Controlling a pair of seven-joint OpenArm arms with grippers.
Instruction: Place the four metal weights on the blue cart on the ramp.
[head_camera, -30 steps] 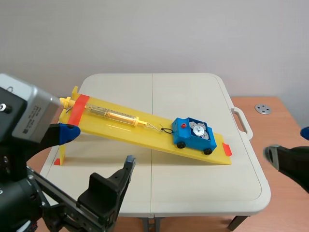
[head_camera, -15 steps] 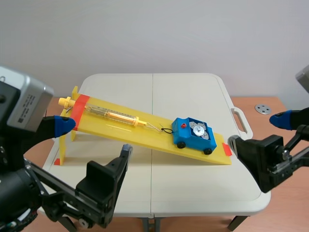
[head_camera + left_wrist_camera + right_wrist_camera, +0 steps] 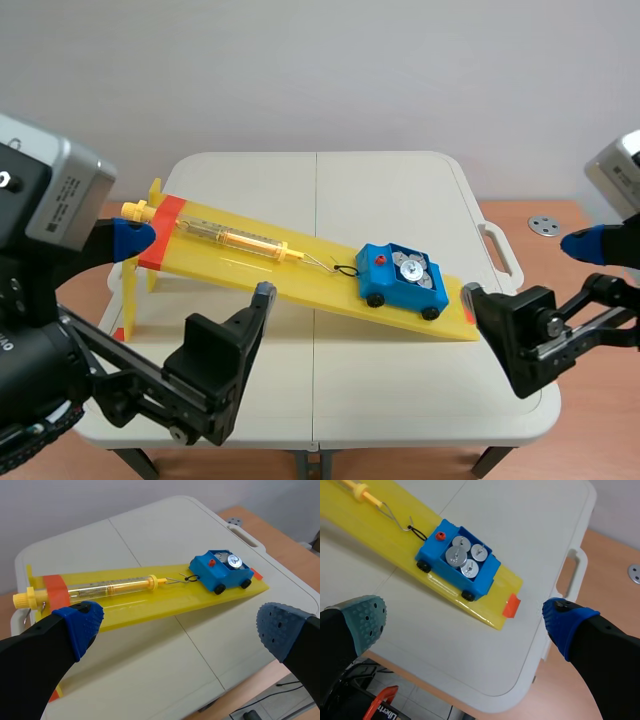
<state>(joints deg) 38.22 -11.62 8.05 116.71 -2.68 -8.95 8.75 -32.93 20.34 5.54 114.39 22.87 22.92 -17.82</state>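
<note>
Scene view: the yellow ramp [image 3: 260, 262] slopes from the upper left down to the centre right of the white table [image 3: 400, 190]. The blue cart [image 3: 402, 280] is parked near its low end with the metal weights [image 3: 410, 267] in its tray. Over the last second the right gripper [image 3: 530, 268] has risen from the lower right edge to sit just beside the ramp's foot. The left gripper [image 3: 196, 267] has shifted only a little at lower left. Cart and load have not budged.

Left wrist view: the left gripper [image 3: 178, 625] is spread wide and empty, with the ramp [image 3: 150, 600] and the cart [image 3: 220, 572] ahead of it.

Right wrist view: the right gripper [image 3: 466, 614] is likewise released, holding nothing, and the cart [image 3: 457, 562] is just ahead between its fingers. Four weights [image 3: 469, 568] show plainly.

With both claws empty, the loading looks finished or nearly so.
</note>
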